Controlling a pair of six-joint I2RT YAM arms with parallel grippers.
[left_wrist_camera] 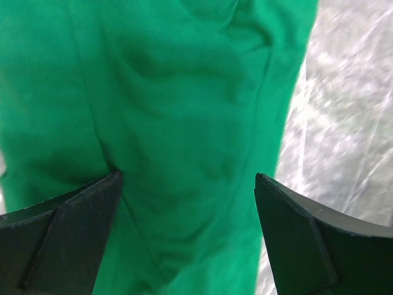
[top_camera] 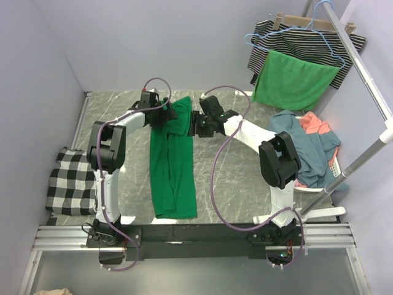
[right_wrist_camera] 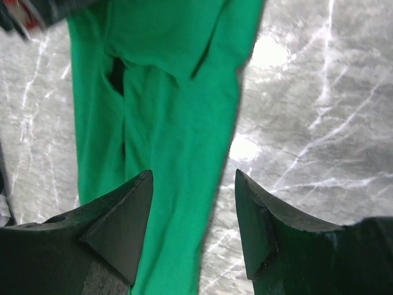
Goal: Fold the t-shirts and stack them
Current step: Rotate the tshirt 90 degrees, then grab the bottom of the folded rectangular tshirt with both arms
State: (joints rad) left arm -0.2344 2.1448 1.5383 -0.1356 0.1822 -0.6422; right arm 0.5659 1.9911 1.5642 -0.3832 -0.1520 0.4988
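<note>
Green t-shirt (top_camera: pixel 174 178): far end hidden under left gripper (top_camera: pixel 163 114) and right gripper (top_camera: pixel 196 125); wrist views crop it. Blurred shape (right_wrist_camera: pixel 37 12), upper left: perhaps an arm.

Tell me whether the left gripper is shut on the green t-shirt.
No, the left gripper stands wide open over the green t-shirt.

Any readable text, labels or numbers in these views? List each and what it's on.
None readable. The green t-shirt, checked cloth and striped garment show no print.
A red-and-white patch at the top left of the right wrist view might be a label, but is too blurred to read.
</note>
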